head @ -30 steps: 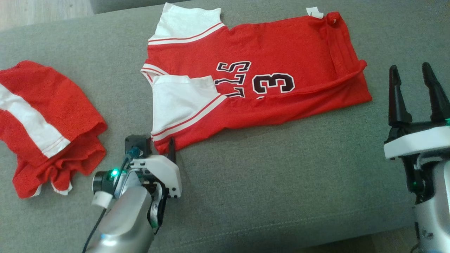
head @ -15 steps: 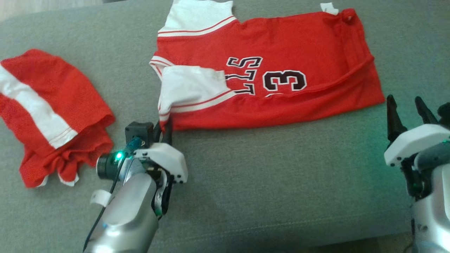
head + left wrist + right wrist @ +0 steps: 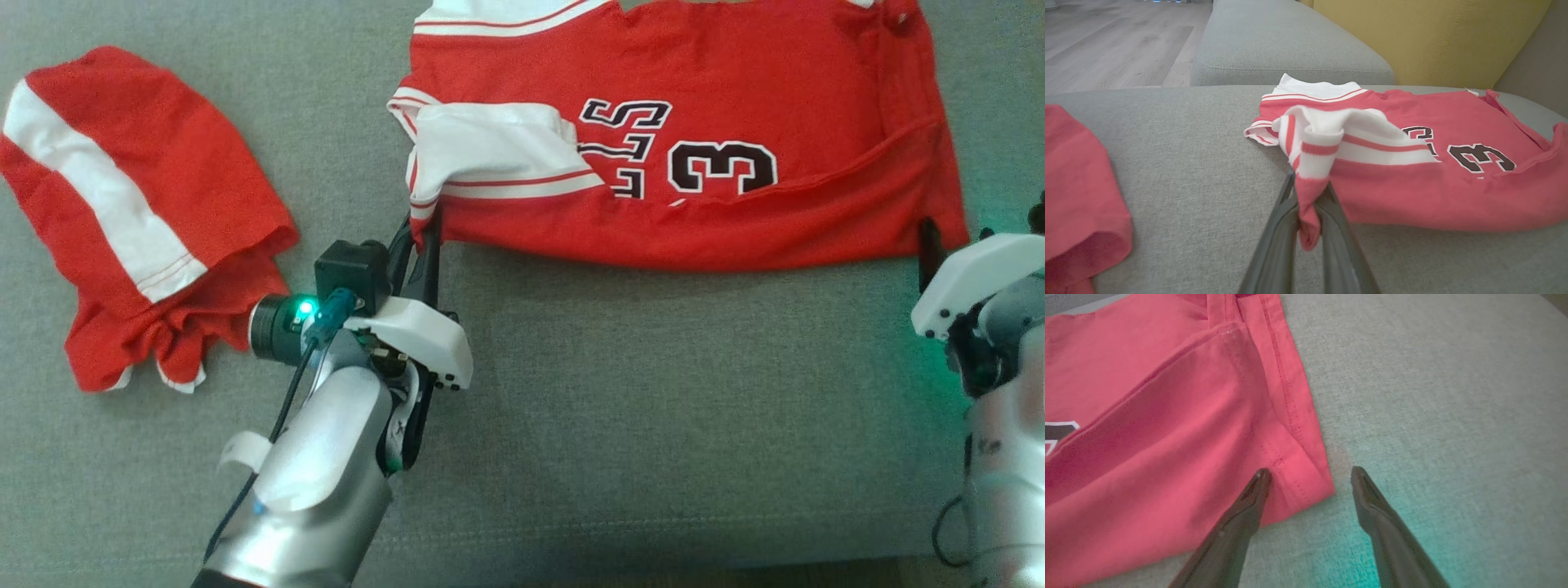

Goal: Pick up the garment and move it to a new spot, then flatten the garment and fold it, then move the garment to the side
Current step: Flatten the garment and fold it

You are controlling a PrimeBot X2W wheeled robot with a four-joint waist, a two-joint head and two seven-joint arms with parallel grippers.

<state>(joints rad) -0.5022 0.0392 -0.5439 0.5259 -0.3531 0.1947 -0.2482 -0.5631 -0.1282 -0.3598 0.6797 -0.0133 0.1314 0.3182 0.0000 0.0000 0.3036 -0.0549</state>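
The garment is a red jersey with white sleeves and a black "3", spread across the grey sofa seat. My left gripper is shut on its near left corner. In the left wrist view the fingers pinch a tongue of red cloth, and the garment is bunched up above them. My right gripper is at the near right corner. In the right wrist view the right gripper is open, with the garment's hem corner lying between its two tips.
Another red-and-white piece of clothing lies crumpled at the left, near my left wrist. The grey seat stretches towards me. A yellow back cushion stands behind the jersey, with wooden floor beyond the sofa's left end.
My left gripper has closed on the jersey's near left corner and raised it, bunching the sleeve. The right gripper has come down to the near right corner. The head camera has tilted down.
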